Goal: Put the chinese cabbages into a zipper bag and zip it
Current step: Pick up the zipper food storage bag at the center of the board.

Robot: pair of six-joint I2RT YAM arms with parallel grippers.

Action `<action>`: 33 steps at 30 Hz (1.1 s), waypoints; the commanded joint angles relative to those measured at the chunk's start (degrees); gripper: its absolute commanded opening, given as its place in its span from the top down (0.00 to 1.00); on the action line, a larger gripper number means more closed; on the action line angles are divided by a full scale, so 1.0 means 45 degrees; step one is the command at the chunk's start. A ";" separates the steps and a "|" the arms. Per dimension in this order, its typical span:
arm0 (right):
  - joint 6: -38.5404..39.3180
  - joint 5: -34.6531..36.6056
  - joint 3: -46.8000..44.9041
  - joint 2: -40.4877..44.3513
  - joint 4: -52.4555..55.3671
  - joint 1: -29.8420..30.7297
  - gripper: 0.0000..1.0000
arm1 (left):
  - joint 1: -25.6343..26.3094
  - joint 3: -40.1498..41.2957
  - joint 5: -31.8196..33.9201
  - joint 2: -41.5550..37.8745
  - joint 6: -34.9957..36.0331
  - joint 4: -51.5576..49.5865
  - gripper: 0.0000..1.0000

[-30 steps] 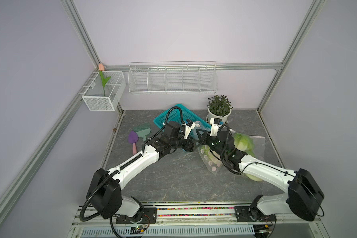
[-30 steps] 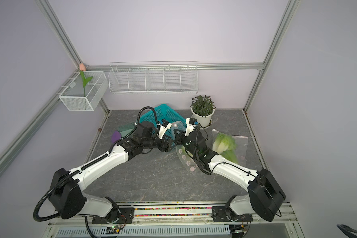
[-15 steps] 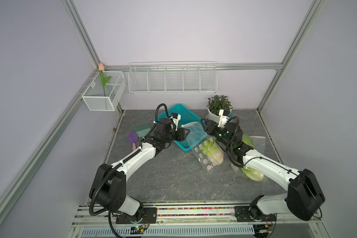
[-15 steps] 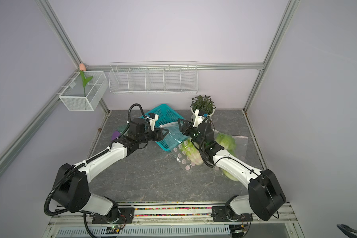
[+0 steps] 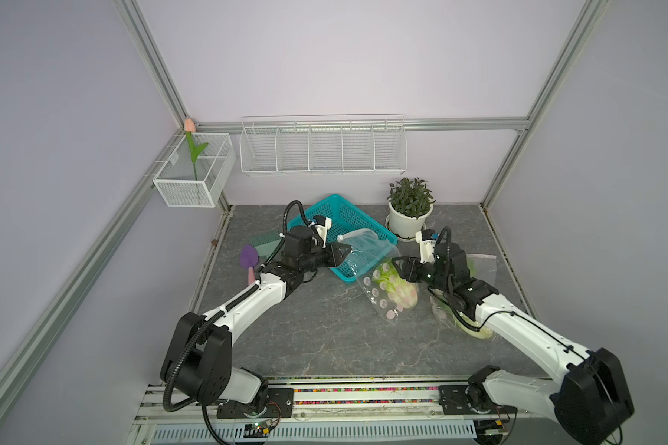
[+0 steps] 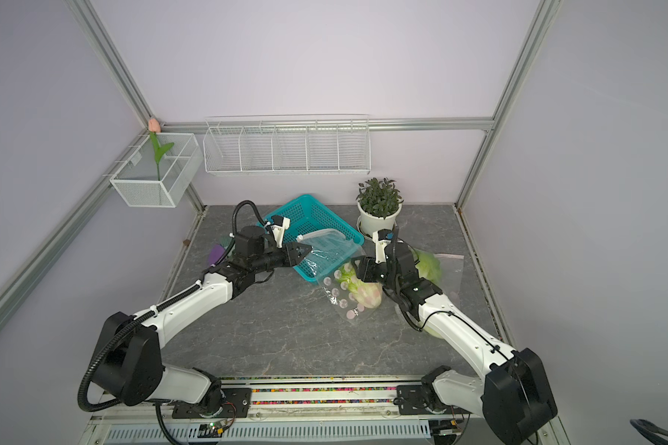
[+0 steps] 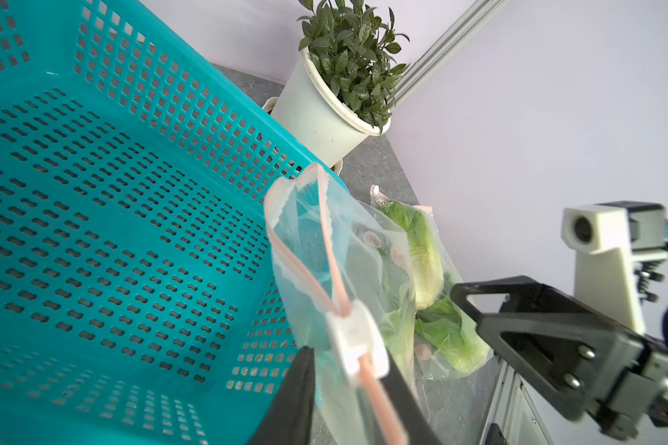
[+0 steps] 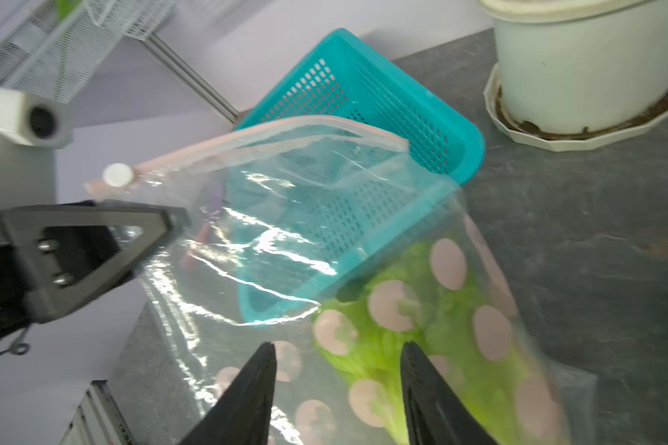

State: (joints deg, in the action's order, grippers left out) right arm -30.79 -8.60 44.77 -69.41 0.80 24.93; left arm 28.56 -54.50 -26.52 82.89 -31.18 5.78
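Taking the back wall as twelve o'clock, a perforated teal plastic basket (image 5: 344, 210) sits on the grey stone-patterned table (image 5: 317, 331) at about twelve. A dark-leaved plant in a white pot (image 5: 408, 221) stands at one.

The left claw (image 5: 342, 252) is clamped on the pink zip strip of the clear, pink-dotted plastic zipper bag (image 5: 382, 304), just beside its white slider (image 7: 357, 339). It holds the gaping mouth up over the basket's near corner.

The bag's lower end rests on the table toward four o'clock. One of the three chinese cabbages (image 5: 392, 283) lies inside it, green leaves over pale stalk. The right claw (image 8: 338, 346) hovers close over that end, fingers apart, gripping nothing.

At three o'clock a second cabbage (image 6: 427, 264) lies in another clear bag behind the right arm. A third cabbage (image 5: 479, 331) is partly hidden under that arm.
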 commanded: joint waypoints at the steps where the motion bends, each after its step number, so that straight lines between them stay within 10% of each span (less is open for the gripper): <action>1: 0.0034 -0.0962 0.0111 -0.0690 0.0608 -0.0653 0.43 | -0.0008 -0.0031 -0.0071 -0.0004 -0.0379 0.0986 0.91; 18: -0.2181 -0.3832 -0.1613 -0.2914 -0.1948 0.1682 0.48 | -0.2243 -0.1698 -0.1626 0.0417 0.0720 -0.2699 1.00; 33: -0.2392 -0.3716 -0.1551 -0.2920 -0.2174 0.1843 0.48 | -0.3014 -0.0022 -0.2738 -0.0852 -0.0885 -0.0250 0.78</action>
State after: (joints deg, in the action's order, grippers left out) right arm -40.32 -24.95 38.22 -82.41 -7.31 32.80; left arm 15.97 -55.88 -37.80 80.82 -33.91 1.93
